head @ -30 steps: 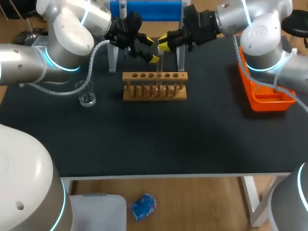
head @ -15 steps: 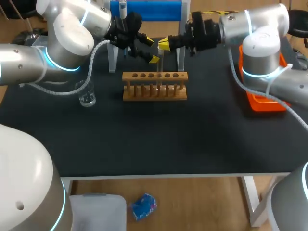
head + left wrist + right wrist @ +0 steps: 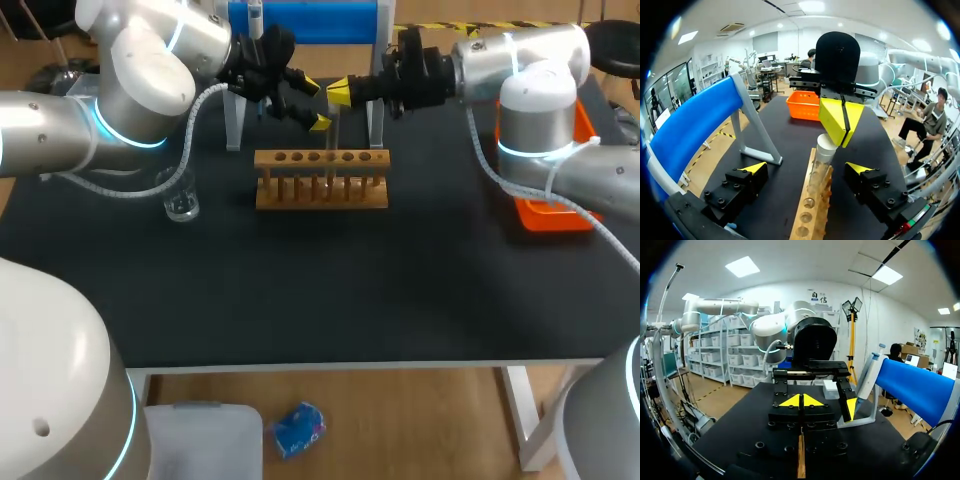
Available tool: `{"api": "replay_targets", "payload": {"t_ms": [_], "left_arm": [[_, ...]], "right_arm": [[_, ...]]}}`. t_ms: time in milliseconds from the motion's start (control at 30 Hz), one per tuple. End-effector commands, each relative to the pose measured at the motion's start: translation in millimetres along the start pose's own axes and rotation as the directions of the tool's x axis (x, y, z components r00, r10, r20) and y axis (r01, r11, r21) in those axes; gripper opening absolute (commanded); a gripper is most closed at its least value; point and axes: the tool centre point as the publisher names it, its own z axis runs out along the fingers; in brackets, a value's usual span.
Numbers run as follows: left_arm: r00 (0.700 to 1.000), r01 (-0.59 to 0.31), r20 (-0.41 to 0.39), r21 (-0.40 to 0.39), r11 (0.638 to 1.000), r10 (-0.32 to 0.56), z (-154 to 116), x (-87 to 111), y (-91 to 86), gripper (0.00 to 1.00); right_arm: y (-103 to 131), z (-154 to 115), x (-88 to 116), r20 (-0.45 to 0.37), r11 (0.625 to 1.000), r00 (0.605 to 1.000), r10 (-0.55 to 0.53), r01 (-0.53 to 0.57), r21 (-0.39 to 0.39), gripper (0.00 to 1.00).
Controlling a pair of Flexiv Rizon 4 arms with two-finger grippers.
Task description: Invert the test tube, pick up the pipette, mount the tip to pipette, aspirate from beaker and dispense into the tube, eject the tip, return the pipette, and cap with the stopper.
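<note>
A clear test tube (image 3: 333, 140) stands upright in the wooden rack (image 3: 320, 180); its pale top end (image 3: 825, 143) shows in the left wrist view. My right gripper (image 3: 340, 93) is shut, its yellow tips (image 3: 841, 120) pressed together just over the tube's top, with nothing visible between them. My left gripper (image 3: 315, 104) is open, and its fingers straddle the tube (image 3: 822, 160) without touching it. The pipette (image 3: 255, 17) hangs on the blue stand (image 3: 305, 22) behind the rack. A glass beaker (image 3: 181, 200) sits left of the rack.
An orange tray (image 3: 552, 208) lies at the table's right side, under my right arm. The blue stand's grey legs (image 3: 233, 125) stand close behind the rack. The table's front half holds nothing.
My right gripper's fingers have closed together above the tube. The right arm's wrist has turned and its elbow swung in. My left arm has stayed put.
</note>
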Motion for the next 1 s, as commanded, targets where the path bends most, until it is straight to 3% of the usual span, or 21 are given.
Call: {"api": "replay_targets", "payload": {"t_ms": [33, 1000], "left_arm": [[1.000, 0.001, -0.005, -0.004, 1.000, -0.001, -0.5, -1.1, -0.7, 1.00], [1.000, 0.001, -0.005, -0.004, 1.000, -0.001, -0.5, -1.1, -0.7, 1.00]], "right_arm": [[-4.1, 2.3, -7.0, -0.018, 1.000, 1.000, 0.006, -0.006, -0.010, 0.00], [-23.6, 11.1, -8.6, -0.034, 0.997, 0.997, 0.074, -0.075, -0.036, 0.00]]}}
